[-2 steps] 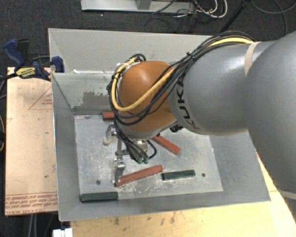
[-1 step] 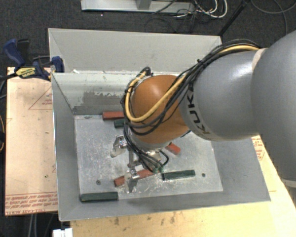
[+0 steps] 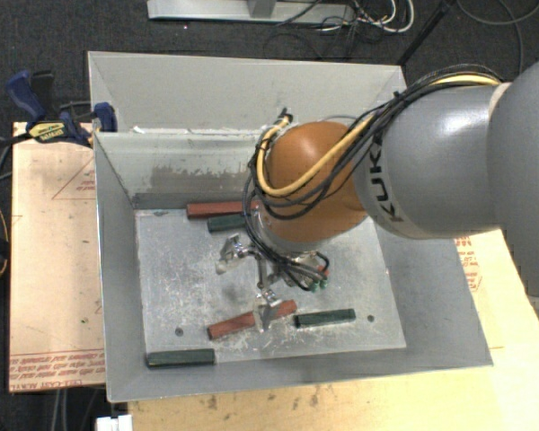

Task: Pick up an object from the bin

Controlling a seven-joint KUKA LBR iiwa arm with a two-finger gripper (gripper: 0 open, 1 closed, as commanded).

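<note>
Red-brown flat stick [image 3: 230, 327], a thin bar of what looks like plastic or wax, lies on the bin floor toward the front, a little left of centre, slanting so that its right end sits farther back than its left. The gripper [image 3: 268, 312] is low directly over the right half of this stick, at or just above its surface; whether it touches the stick, and whether it is open or closed, cannot be told from this angle. Just to the right of the gripper, close to the stick's right end but apart from it, lies a dark green flat stick [image 3: 326, 316], nearly level across the view. Above the gripper sits the rounded orange wrist cover [image 3: 310, 187] with yellow and black cables looped over it, joined to the grey arm [image 3: 449, 160] coming in from the right. Farther out, a second dark green stick [image 3: 180, 358] rests at the front left corner of the grey metal bin [image 3: 115, 259]. Against the back wall lies another red-brown stick [image 3: 214, 209], with a short dark green piece [image 3: 225, 225] just beside it.
</note>
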